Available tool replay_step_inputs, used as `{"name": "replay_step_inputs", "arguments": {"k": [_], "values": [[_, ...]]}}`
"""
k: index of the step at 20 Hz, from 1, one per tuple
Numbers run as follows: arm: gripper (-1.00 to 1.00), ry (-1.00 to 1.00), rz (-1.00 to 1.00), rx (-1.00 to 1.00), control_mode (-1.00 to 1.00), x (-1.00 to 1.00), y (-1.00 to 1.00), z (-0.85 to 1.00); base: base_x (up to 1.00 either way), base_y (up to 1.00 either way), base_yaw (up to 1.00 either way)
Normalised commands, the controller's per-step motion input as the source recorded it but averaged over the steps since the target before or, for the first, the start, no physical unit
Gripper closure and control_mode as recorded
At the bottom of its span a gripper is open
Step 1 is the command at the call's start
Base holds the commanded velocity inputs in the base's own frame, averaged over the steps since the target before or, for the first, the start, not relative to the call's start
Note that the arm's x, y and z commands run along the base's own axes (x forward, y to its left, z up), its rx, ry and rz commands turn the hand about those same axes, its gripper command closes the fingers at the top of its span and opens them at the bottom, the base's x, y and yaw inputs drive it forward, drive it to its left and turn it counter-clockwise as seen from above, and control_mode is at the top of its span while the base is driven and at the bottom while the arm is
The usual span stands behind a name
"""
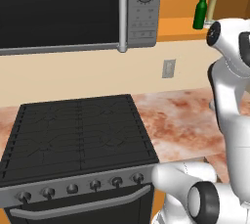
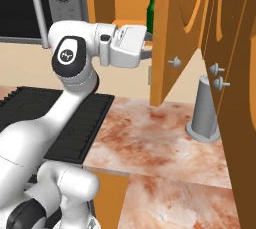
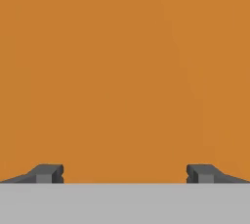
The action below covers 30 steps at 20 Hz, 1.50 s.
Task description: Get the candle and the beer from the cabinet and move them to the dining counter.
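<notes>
So the gripper (image 3: 125,173) is wide open with nothing between the fingers, and the hand view has flat orange panel ahead of the tips. No bottle or candle there, so I can't say from it how close the hand really is to either.

The beer (image 1: 200,9) stands upright on the cabinet (image 1: 178,27) shelf, right of the microwave (image 1: 78,10). The candle (image 1: 211,10) stands just beside it on the right, also upright, partly cut off by the arm's white joint in the left view. Both long axes are vertical, so a sideways grab around the body looks like the way to go.

From the right view the hand reaches out level toward the cabinet, and the beer's neck shows above and just past the wrist, close to the open door (image 2: 175,38). My read is that the bottle sits up and a bit further in from the fingers, so the hand needs to lift and push forward. That door edge is tight beside the hand, which could snag.

The left view gives you both things side by side. The right view gives you the door, plus a grey canister (image 2: 204,110) on the stone top (image 2: 150,138). The dining counter isn't anywhere to check yet.
</notes>
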Motion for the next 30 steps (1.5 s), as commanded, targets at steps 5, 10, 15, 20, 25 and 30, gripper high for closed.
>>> {"name": "replay_step_inputs", "arguments": {"k": [5, 10, 15, 20, 25, 30], "values": [[-1.00, 0.00, 0.06, 0.00, -1.00, 0.22, -0.50, -0.05, 0.00, 0.00, 0.00], [-1.00, 0.00, 0.08, 0.00, -1.00, 0.16, -0.56, -0.02, 0.00, 0.00, 0.00], [-1.00, 0.00, 0.11, 0.00, -1.00, 0.10, -0.53, 0.00, 0.00, 0.00, 0.00], [-1.00, 0.00, 0.14, 0.00, -1.00, 0.09, -0.49, 0.00, 0.00, 0.00, 0.00], [-1.00, 0.01, 0.14, 0.00, -1.00, 0.01, 0.02, 0.00, 0.00, 0.00, 0.00], [-1.00, 0.11, 0.17, -0.04, -1.00, 0.01, 0.60, 0.00, 0.00, 0.00, 0.00]]}}
